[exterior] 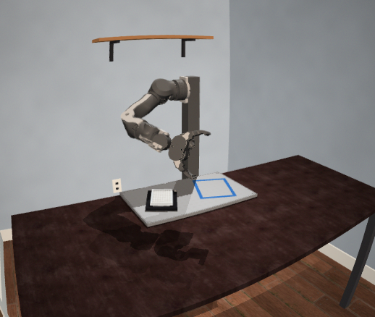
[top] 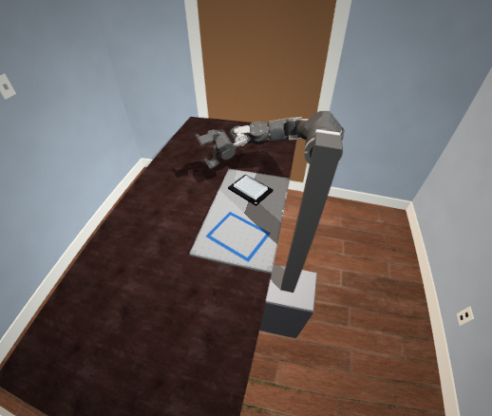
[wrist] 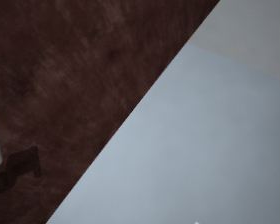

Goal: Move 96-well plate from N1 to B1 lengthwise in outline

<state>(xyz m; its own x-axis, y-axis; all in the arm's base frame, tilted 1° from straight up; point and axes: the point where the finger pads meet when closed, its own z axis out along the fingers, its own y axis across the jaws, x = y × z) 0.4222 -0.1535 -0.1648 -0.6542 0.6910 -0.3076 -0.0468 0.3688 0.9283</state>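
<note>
The white 96-well plate (top: 252, 187) sits flat in the black plate nest (top: 250, 189) on the grey deck (top: 241, 220); it also shows in the exterior view (exterior: 161, 197). The blue taped outline (top: 237, 236) is on the same deck and holds nothing; it also shows in the exterior view (exterior: 213, 188). My gripper (top: 208, 149) is wide open and empty, held high in the air, away from the plate and beyond the deck's far end. In the exterior view the gripper (exterior: 197, 153) hangs above the deck. The wrist view shows only table top and wall.
The arm's grey column (top: 312, 209) stands on a base (top: 292, 301) at the table's edge beside the deck. A wooden shelf (exterior: 152, 38) hangs high on the wall. The dark table (exterior: 200, 239) reaches wide around the deck.
</note>
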